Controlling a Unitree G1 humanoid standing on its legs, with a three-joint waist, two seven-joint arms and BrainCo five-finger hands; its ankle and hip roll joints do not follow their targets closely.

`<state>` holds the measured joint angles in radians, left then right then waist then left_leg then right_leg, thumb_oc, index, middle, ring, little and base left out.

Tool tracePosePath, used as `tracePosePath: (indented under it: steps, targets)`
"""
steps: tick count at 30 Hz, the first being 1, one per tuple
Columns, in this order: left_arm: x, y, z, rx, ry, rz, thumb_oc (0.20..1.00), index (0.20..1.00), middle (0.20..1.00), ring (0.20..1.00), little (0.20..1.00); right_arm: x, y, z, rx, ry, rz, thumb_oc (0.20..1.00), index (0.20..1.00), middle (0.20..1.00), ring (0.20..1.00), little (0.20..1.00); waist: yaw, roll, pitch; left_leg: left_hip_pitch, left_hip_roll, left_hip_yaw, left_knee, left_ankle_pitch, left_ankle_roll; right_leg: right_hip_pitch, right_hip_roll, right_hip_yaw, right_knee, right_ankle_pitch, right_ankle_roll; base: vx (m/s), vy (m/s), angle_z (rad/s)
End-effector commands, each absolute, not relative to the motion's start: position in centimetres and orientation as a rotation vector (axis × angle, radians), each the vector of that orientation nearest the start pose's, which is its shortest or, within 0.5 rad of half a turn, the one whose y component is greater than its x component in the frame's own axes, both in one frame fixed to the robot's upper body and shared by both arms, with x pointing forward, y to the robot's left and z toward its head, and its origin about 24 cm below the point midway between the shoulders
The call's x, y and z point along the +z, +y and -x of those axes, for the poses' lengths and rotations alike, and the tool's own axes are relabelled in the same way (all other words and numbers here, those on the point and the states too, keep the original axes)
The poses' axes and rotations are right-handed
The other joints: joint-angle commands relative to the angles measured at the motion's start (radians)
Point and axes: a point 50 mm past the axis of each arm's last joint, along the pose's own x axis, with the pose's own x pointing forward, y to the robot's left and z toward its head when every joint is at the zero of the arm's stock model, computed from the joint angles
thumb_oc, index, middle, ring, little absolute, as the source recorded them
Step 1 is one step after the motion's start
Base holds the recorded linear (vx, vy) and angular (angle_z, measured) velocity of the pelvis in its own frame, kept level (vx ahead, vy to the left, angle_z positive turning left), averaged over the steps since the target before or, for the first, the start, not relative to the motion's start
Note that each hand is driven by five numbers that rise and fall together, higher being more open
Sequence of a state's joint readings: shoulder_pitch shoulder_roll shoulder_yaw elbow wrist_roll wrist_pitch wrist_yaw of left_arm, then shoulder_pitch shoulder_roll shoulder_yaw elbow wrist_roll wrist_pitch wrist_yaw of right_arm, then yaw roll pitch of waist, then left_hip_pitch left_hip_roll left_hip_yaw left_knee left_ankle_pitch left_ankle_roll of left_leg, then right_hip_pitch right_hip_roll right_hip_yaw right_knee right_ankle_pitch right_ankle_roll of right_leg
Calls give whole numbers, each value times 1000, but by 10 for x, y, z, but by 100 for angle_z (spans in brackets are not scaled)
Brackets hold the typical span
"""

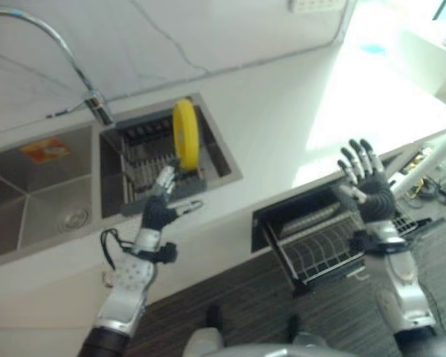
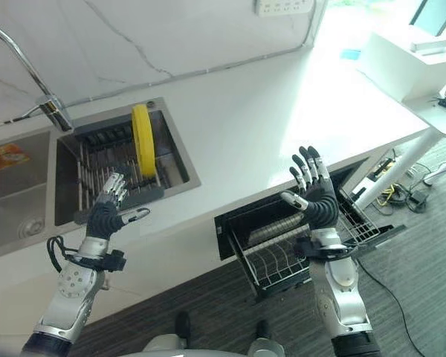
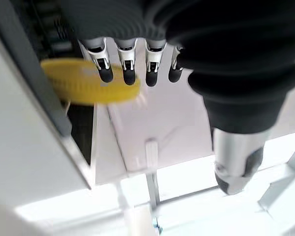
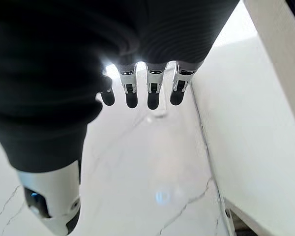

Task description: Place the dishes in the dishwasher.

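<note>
A yellow plate (image 2: 143, 140) stands on its edge in the dark dish rack (image 2: 115, 178) that sits inside the right-hand basin of the steel sink (image 2: 30, 190). It is upright, slotted among the rack's bars toward the basin's right side, and nothing holds it.

The left hand (image 2: 105, 214) hovers over the near edge of that rack, just in front of the plate and a little to its left. Its fingers (image 3: 129, 73) are stretched out straight toward the plate, the thumb (image 2: 136, 216) sticking out sideways over the counter's front strip; the hand is empty and not touching the plate. In the left wrist view the yellow disc lies just past the dark fingertips.

Off to the right, the right hand (image 2: 316, 199) is raised with its fingers spread and pointing up, relaxed and holding nothing. It hangs above the pulled-out dishwasher rack (image 2: 282, 256), a wire basket that juts out of the dark opening under the white countertop (image 2: 260, 119). The basket's wires look bare where I can see them.

Behind the sink a curved chrome faucet (image 1: 63, 52) arches over from the marble-patterned wall (image 2: 134, 37). The left basin has a round drain (image 1: 73, 219) and an orange sticker (image 2: 6, 156) on its back slope. A wall socket (image 2: 284, 6) sits high on the backsplash, and a white table (image 2: 424, 59) stands at the far right over a grey striped floor (image 2: 409, 290).
</note>
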<state>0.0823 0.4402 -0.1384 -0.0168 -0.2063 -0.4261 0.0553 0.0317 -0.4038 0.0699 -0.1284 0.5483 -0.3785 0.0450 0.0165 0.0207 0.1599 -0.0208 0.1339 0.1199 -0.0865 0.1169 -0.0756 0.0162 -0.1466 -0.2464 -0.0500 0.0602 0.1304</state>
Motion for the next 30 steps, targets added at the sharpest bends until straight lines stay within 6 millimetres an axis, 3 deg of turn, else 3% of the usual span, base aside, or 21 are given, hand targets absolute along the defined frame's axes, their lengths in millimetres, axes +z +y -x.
tracePosePath:
  steps: [1,4,8,9,13,16,20,25,28,30]
  targets:
    - [97,193,-228,-180,-470,-240,1000,1000,1000,1000,1000,140,-198,-239,161,-603,-146,1000,1000,1000,1000,1000,22,-13,-14,-22,-28,6,63,-132,26,47,-80,-31,129,-171,44,-36,-26,8]
    - [97,193,-229,-202,-460,-204,1000,1000,1000,1000,1000,140,-196,-240,182,-603,-145,1000,1000,1000,1000,1000,27,-11,-21,-16,-27,4,62,-133,24,58,-80,-37,119,-168,43,-32,-23,5]
    - [94,177,-228,-417,-443,-126,1000,1000,1000,1000,1000,143,-193,-243,184,-610,-174,1000,1000,1000,1000,1000,34,-11,-30,-9,-24,-2,62,-133,23,72,-77,-46,115,-169,40,-24,-43,7]
    - [92,164,-224,-576,-428,-40,1000,1000,1000,1000,1000,144,-193,-245,169,-617,-184,1000,1000,1000,1000,1000,33,-10,-32,-2,-20,-2,59,-133,22,74,-76,-48,115,-170,39,-42,-42,4]
    - [84,137,-217,-900,-348,193,1000,1000,1000,1000,1000,140,-192,-248,161,-606,-249,1000,1000,1000,1000,1000,20,-5,-34,15,-12,6,50,-133,20,77,-72,-47,109,-167,41,-11,-10,1]
    - [70,112,-213,-1097,-250,126,1000,1000,1000,1000,1000,139,-196,-253,140,-616,-254,1000,1000,1000,1000,1000,-3,-3,-40,31,-5,13,44,-134,16,75,-67,-38,110,-167,41,0,0,0]
    - [54,106,-219,-1052,-206,-144,1000,1000,1000,1000,1000,142,-206,-258,122,-610,-283,1000,1000,1000,1000,1000,-27,3,-45,47,-1,21,35,-135,17,73,-59,-19,112,-172,41,-10,7,-3]
    - [-17,118,-222,-864,129,-288,1000,1000,1000,1000,1000,142,-213,-261,144,-592,-283,1000,1000,1000,1000,1000,-54,-5,-55,58,5,35,33,-140,15,70,-53,1,115,-178,38,0,-4,-2]
    - [-78,145,-199,-641,409,-448,1000,1000,1000,1000,1000,146,-209,-262,214,-585,-267,1000,1000,1000,1000,1000,-55,-15,-52,61,5,38,33,-139,13,70,-51,5,117,-180,33,-1,-2,-1]
    - [-103,165,-184,-513,545,-536,1000,1000,1000,1000,1000,152,-203,-264,264,-587,-235,1000,1000,1000,1000,1000,-46,-18,-50,61,4,34,34,-138,10,72,-53,-2,116,-180,32,14,15,4]
